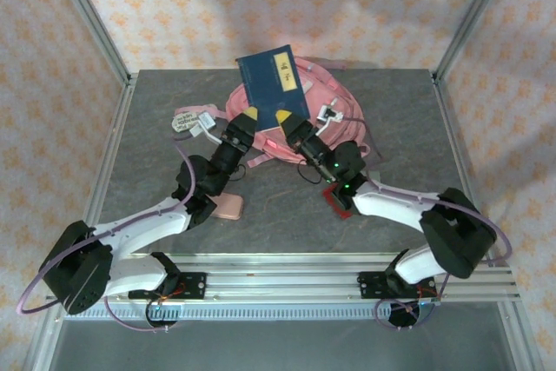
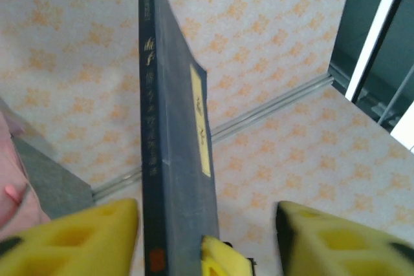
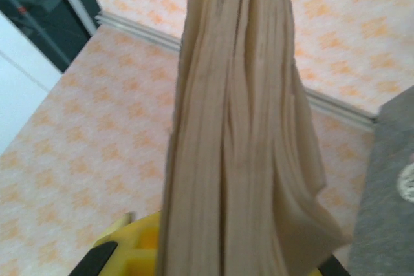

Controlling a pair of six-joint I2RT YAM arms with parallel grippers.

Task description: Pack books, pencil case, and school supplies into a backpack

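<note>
Our right gripper pinches the navy book upright over the backpack, likely for sliding in edgewise; our left gripper gapes around it, empty.

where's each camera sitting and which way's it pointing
top external: high behind the robot, looking down on table, backpack, book; left arm and right arm show
left wrist: on the left arm, looking along the book's spine; open left end effector shows
right wrist: on the right arm, facing the book's page edges; right end effector grips it
shared: all see the book
</note>
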